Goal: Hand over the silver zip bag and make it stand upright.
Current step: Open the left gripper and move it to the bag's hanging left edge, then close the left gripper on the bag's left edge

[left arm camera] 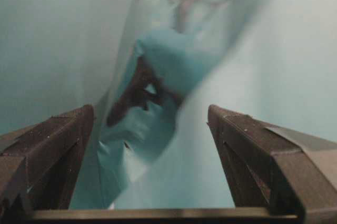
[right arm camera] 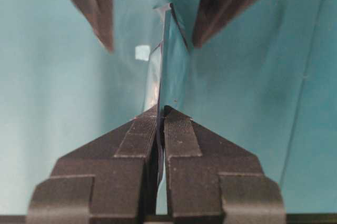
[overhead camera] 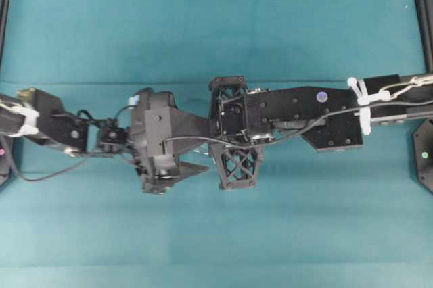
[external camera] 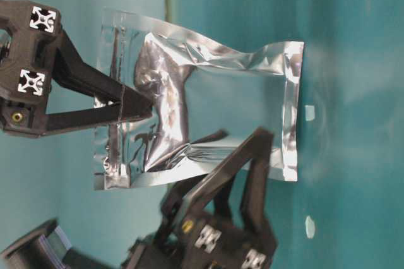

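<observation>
the right gripper (right arm camera: 160,111) is clamped on the zip end of the silver zip bag (external camera: 208,101) — held in the air above the teal table (overhead camera: 203,24). the left gripper (left arm camera: 152,129) stands wide, its 2 fingers either side of one of the bag's long edges.

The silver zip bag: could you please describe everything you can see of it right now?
The silver zip bag is a shiny, crinkled foil pouch, rectangular, with sealed flat borders and a darker, creased centre. It hangs in the air above the teal table. The right tool is shut on it near one short edge. The left tool stands open astride one of its long edges, not gripping. From the overhead view the arms hide it.
</observation>
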